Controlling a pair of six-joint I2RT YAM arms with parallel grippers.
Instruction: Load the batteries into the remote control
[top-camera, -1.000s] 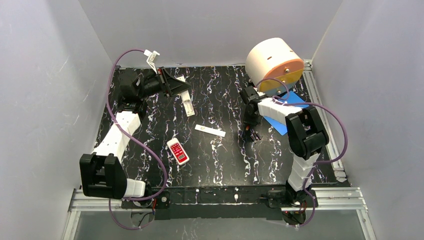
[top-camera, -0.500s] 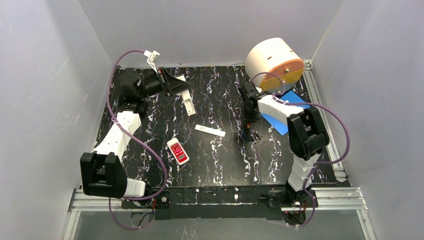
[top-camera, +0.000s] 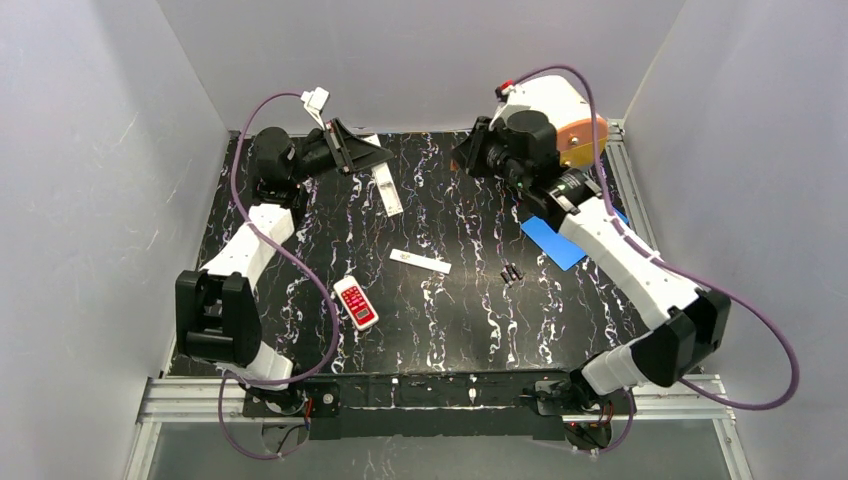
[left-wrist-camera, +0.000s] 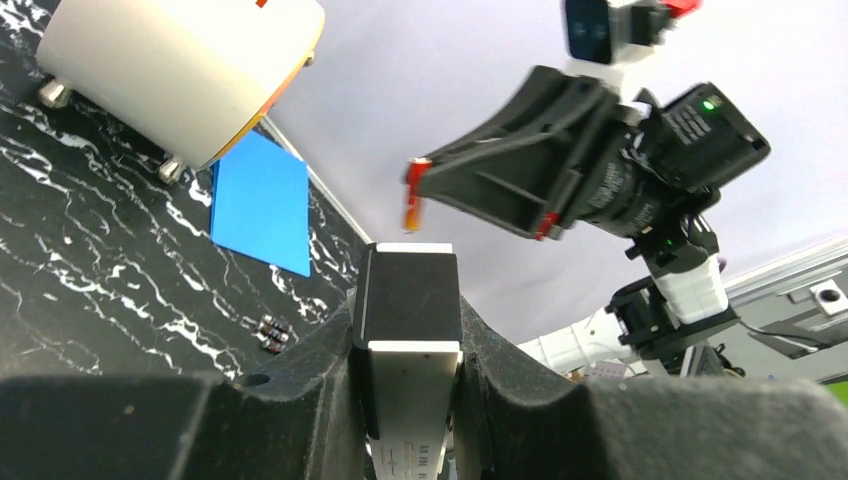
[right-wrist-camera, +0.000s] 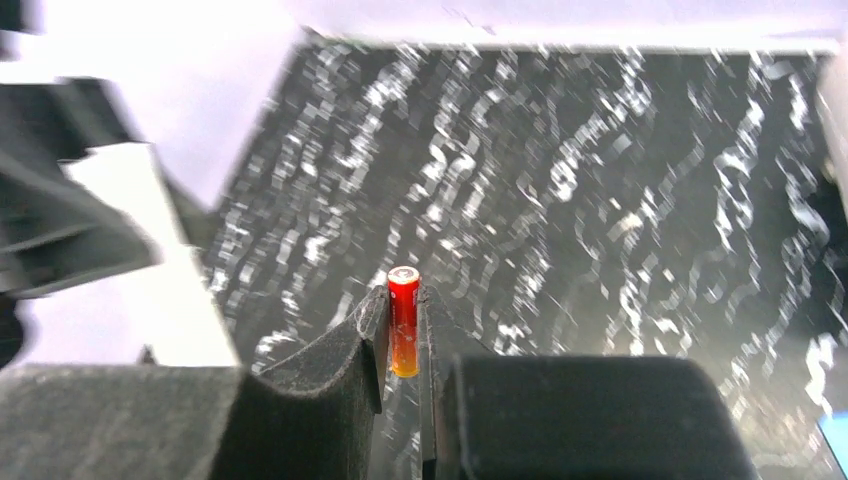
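The left gripper (top-camera: 362, 157) is clenched on one end of the remote control (top-camera: 390, 196), held at the far left. The right gripper (right-wrist-camera: 402, 305) grasps one red-orange battery (right-wrist-camera: 404, 335) at the far middle, near the remote but apart from it. A cluster of black batteries (top-camera: 511, 272) lies on the tabletop (top-camera: 470, 320), right of centre. There are at least two, too small to count exactly. The right wrist view is blurred.

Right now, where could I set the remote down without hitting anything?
Best: the bare near strip of the table, in front of the red-button remote and the black batteries. Crowded: mid-table around the white strip, and far right by the blue sheet and the drum.
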